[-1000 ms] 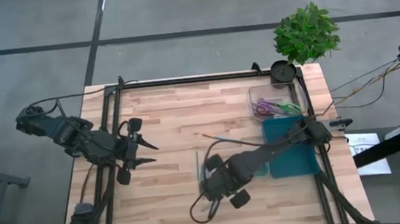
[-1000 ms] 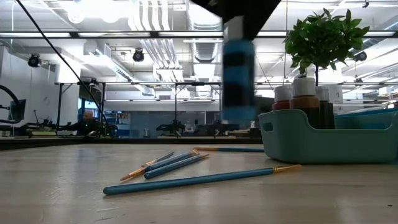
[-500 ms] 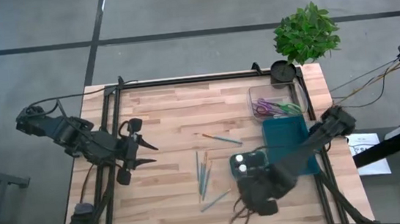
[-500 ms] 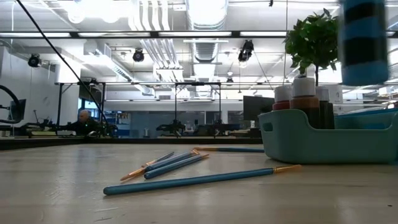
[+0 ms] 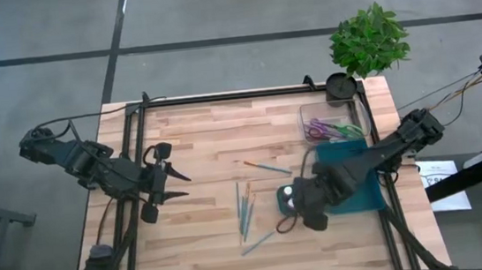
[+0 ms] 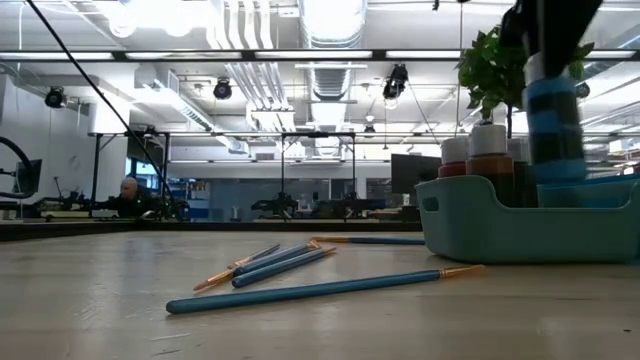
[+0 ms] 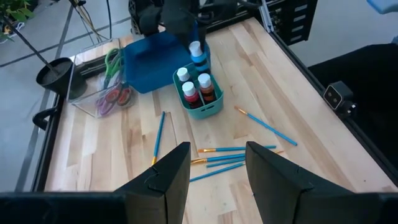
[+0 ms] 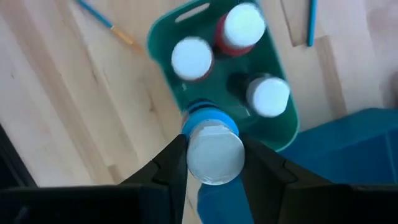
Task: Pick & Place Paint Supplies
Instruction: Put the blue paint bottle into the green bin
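My right gripper (image 8: 214,171) is shut on a blue paint bottle (image 6: 555,135) with a white cap (image 8: 214,155), above a small teal caddy (image 5: 285,203). The caddy (image 7: 202,104) holds three more white-capped bottles, and one of its pockets (image 8: 239,84) is bare. Several blue-handled paintbrushes (image 5: 245,205) lie flat on the wooden table, one apart (image 5: 268,167) and one nearer (image 6: 310,290). At the table's left side my left gripper (image 5: 169,173) hangs open and high with nothing between its fingers (image 7: 168,180). My right gripper pinches the blue bottle between its two fingers (image 8: 171,168), on the sides of the white cap. The fingers come from above, pointing down. The bottle hangs upright, its lower end (image 6: 558,178) at about the caddy's rim; whether it rests inside I cannot tell.
A dark blue tray (image 5: 355,173) lies right of the caddy. Behind it stands a clear box with scissors (image 5: 329,128), then a black cup (image 5: 340,85) and a green plant (image 5: 369,38). Black rails (image 5: 219,95) frame the table.
My right gripper has carried the blue bottle from above the table's near middle toward the right edge, rolling about its own axis. It now stands over the teal caddy, a little farther from the near edge. The brushes have not moved.
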Tool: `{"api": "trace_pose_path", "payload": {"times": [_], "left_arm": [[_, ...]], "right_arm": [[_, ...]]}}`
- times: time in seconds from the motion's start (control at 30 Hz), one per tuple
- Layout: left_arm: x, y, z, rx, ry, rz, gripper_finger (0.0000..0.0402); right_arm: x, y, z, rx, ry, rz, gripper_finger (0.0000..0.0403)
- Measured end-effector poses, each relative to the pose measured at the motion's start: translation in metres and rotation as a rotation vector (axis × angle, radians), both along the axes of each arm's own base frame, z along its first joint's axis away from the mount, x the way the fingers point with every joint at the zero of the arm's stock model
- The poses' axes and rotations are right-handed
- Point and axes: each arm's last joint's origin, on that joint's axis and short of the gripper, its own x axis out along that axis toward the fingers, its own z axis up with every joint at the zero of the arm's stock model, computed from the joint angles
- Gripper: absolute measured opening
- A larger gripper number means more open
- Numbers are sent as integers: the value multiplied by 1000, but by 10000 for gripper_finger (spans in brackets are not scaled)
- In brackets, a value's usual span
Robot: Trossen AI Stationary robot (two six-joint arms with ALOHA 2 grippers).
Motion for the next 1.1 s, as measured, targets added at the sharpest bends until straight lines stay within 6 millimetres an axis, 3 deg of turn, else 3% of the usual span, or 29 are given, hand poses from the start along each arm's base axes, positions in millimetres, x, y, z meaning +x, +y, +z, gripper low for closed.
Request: {"api": "trace_pose_path", "payload": {"times": [1.1], "left_arm": [[0, 0, 0, -6, 5, 5, 161]], "right_arm": [[-3, -4, -39, 7, -24, -18, 111]]}}
